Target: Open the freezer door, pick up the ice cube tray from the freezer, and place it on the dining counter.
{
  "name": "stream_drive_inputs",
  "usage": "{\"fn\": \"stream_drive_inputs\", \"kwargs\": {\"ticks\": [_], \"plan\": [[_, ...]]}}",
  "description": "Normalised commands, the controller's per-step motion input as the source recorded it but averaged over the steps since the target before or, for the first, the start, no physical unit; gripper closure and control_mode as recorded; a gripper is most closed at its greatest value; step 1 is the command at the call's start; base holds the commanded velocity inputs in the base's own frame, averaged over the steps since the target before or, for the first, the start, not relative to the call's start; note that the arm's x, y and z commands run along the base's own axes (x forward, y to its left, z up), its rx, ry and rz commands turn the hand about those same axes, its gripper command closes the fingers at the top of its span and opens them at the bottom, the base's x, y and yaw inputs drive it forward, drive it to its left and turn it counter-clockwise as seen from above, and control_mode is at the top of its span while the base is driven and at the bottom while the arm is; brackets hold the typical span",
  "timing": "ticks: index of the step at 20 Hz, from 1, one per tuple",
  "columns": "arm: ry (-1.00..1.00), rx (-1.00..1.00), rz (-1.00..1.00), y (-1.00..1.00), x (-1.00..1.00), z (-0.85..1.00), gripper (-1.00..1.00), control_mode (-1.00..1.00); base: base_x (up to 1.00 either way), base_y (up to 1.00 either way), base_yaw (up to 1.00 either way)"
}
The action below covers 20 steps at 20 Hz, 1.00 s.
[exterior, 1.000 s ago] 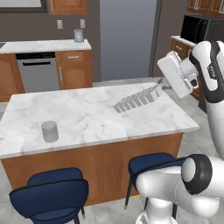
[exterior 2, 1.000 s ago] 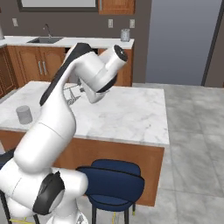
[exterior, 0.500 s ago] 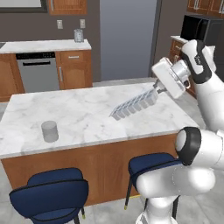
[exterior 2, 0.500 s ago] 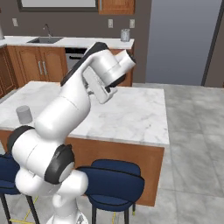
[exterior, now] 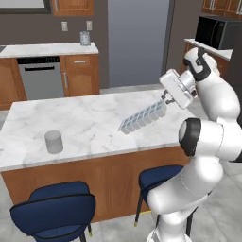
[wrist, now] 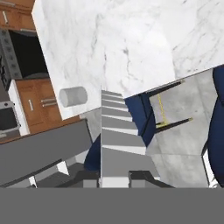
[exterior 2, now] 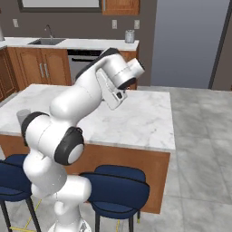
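Observation:
The pale ice cube tray (exterior: 142, 118) hangs slanted over the right part of the dining counter (exterior: 85, 118), its far end low near the marble; whether it touches I cannot tell. My gripper (exterior: 165, 100) is shut on the tray's upper right end. In the hand view the ice cube tray (wrist: 116, 131) runs up from my gripper (wrist: 114, 177) toward the counter's edge (wrist: 109, 52). In the right base view my own arm hides the tray above the dining counter (exterior 2: 145, 122). A tall grey door panel (exterior: 137, 42) stands at the back; I cannot make out the freezer door.
A translucent grey cup (exterior: 53, 142) stands on the counter's near left, also the cup (wrist: 73, 96) in the hand view. Dark blue stools (exterior: 52, 212) sit along the near side. A dishwasher and wooden cabinets (exterior: 42, 78) line the back wall.
The tray has come down a little and toward the near side of the counter, still gripped. The arm's elbow has swung round; the cup and counter have stayed put.

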Motion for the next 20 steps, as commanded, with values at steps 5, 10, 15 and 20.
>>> {"fn": "stream_drive_inputs", "kwargs": {"ticks": [5, 10, 15, 20], "plan": [[-0.1, 0.0, -0.01, 0.0, 0.37, -0.39, 1.0, -1.0, 0.0, 0.0, 0.0], [-0.09, 0.0, -0.04, 0.0, 0.42, -0.37, 1.0, -1.0, 0.0, 0.0, 0.0], [-0.02, 0.0, -0.03, 0.04, 0.47, -0.4, 1.0, -1.0, 0.0, 0.0, 0.0], [0.0, 0.01, -0.03, 0.06, 0.44, -0.42, 1.0, -1.0, 0.0, 0.0, 0.0]]}}
